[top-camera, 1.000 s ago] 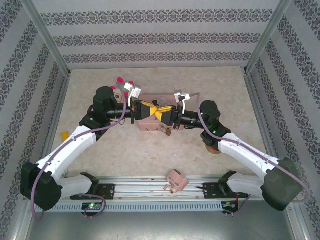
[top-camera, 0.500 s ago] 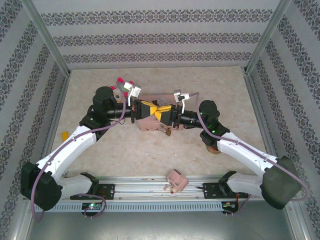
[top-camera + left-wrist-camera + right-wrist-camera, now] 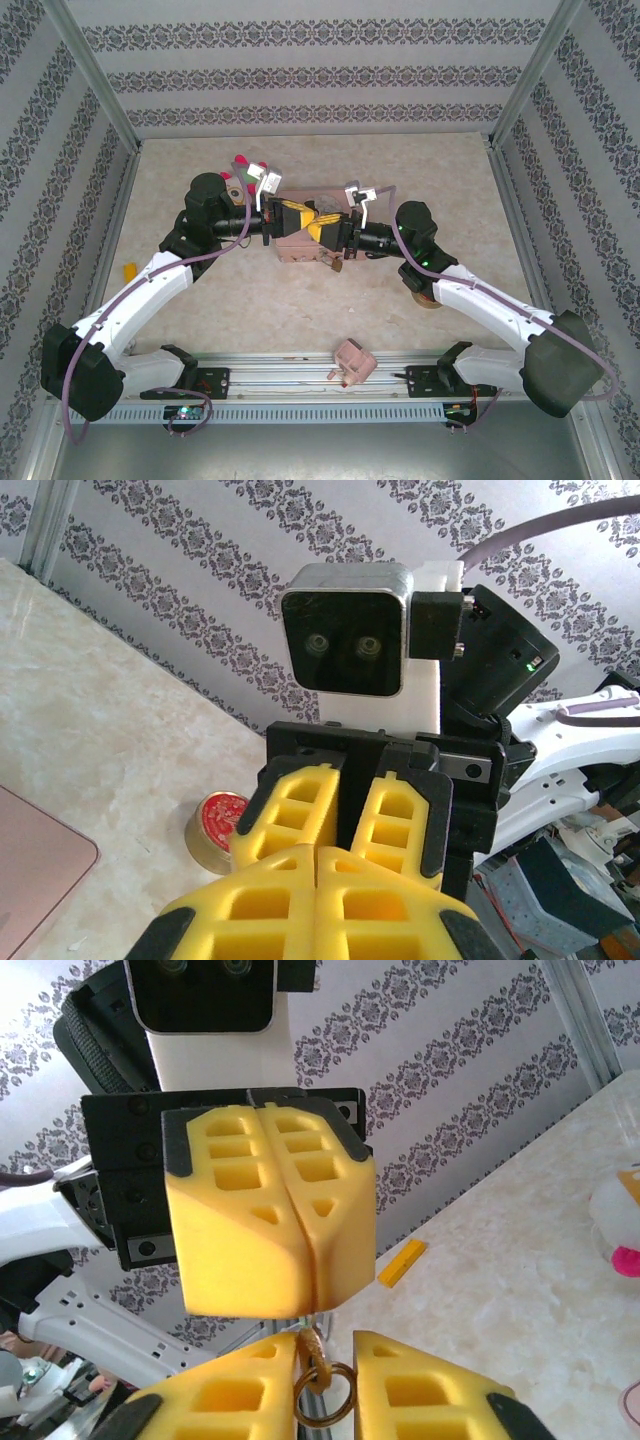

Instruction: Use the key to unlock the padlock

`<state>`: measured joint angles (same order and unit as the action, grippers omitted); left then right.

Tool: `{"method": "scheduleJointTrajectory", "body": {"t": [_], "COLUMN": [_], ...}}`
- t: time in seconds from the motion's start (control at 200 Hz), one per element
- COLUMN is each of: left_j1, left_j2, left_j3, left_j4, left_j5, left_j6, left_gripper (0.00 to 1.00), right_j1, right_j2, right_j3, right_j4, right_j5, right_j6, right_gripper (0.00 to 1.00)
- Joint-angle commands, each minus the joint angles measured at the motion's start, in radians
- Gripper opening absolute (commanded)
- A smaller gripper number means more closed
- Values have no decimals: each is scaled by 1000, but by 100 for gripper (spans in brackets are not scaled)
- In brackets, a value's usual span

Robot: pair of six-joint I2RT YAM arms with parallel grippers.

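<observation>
**Tiny key held in the air between two pincers**

Both arms meet above the pink tin (image 3: 300, 252), which lies on the table (image 3: 250, 300) about midway between its left and right edges, a little nearer the far edge.

The left pincer (image 3: 305, 1305) is fully closed. A narrow brass-coloured piece sticks out from its tips toward the other arm. I take this piece for the key (image 3: 311, 1345), seen on its thin side. A thin ring (image 3: 324, 1398) is joined to it. This may be a ring that belongs to the key.

The right pincer (image 3: 343, 830) has its jaws a little apart, with the ring between them. The pictures do not show whether they press on it.

In the top view a small brownish thing (image 3: 337, 265), probably the padlock, lies at the near side of the tin, a little right of its middle.

These metal parts are probably very light, hard and smooth, so they may slip or rotate between the pads. I think the lock is best held on its two flat faces, with keyhole and shackle left free. The key is best taken flat on its head, so that the turn passes to the blade without bending it.
</observation>
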<state>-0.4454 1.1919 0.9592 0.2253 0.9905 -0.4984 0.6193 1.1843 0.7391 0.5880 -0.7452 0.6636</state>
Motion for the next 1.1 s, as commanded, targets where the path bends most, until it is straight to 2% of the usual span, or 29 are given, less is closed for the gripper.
{"method": "scheduleJointTrajectory", "body": {"t": [0.0, 0.16, 0.485, 0.68, 0.775, 0.865, 0.919, 1.094], "left_j1": [-8, -8, -7, -7, -7, -7, -6, -4], "left_j2": [-9, -18, -15, -10, -14, -24, -33, -82], "left_j3": [-10, -12, -21, -27, -33, -41, -44, -52], "left_j4": [54, 52, 76, 87, 103, 118, 116, 66], "left_j5": [7, -2, 3, -4, -17, -50, -86, -223], "left_j6": [1, 3, -11, -21, -37, -59, -70, -74], "left_gripper": [0, 0, 0, 0, 20, 51, 66, 93], "right_j1": [3, -6, -15, -15, -16, -17, -18, -27], "right_j2": [-29, -47, -80, -77, -78, -80, -84, -119], "right_j3": [-16, -39, -56, -55, -59, -67, -73, -89], "right_j4": [33, 35, 44, 76, 64, 37, 16, -104], "right_j5": [26, 54, 69, 65, 76, 102, 119, 199], "right_j6": [-10, -13, -18, -1, -8, -18, -23, -46], "right_gripper": [13, 9, 8, 0, 0, 0, 0, 0]}}
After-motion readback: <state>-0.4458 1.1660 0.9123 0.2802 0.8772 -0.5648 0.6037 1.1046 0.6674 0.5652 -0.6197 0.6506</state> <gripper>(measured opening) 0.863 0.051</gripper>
